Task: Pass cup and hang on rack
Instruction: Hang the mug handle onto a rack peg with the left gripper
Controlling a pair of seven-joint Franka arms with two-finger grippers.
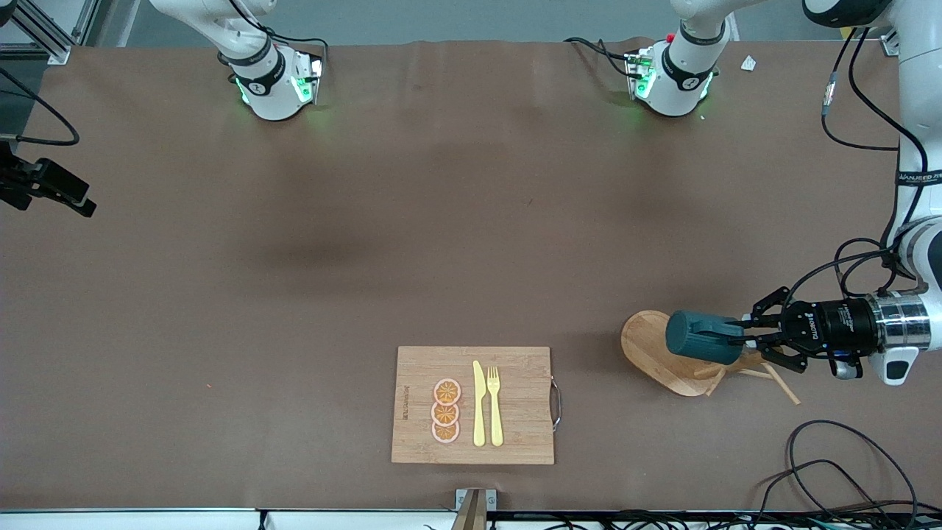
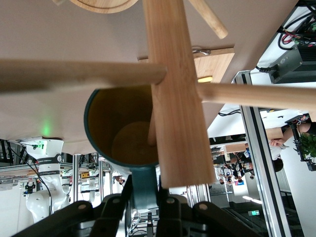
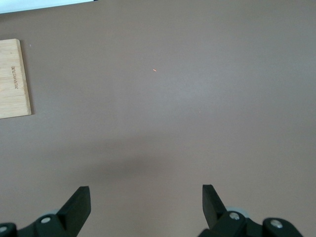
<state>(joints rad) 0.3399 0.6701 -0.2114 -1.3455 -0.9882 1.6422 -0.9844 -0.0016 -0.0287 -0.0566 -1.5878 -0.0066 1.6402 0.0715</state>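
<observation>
The left gripper (image 1: 743,333) is clamped on the cup (image 1: 699,336), which it holds on its side in the air over the rack (image 1: 662,361) at the left arm's end of the table (image 1: 294,294). In the front view the cup's closed bottom points to about nine o'clock and the gripper body extends from it toward three o'clock. In the left wrist view the fingers (image 2: 168,207) pinch the small handle (image 2: 144,185) at the cup's (image 2: 123,131) six o'clock, and its mustard-yellow inside faces the camera. The rack's thick central post (image 2: 173,89) crosses the cup's mouth from twelve o'clock down to about five o'clock; one thin peg (image 2: 74,74) lies across the rim at about eleven o'clock, and a peg tip shows inside the mouth. Whether the cup rests on any peg cannot be told. The rack's oval base (image 1: 647,342) stands on the table at roughly two o'clock from the cutting board (image 1: 515,368). The board carries three orange slices (image 1: 446,411), a yellow knife (image 1: 478,405) and a yellow fork (image 1: 494,405), and lies nearer to the front camera than the rack. The right gripper (image 3: 146,205) waits over bare table, jaws spread wide and holding nothing; a corner of the cutting board (image 3: 15,79) shows at about ten o'clock in its wrist view.
</observation>
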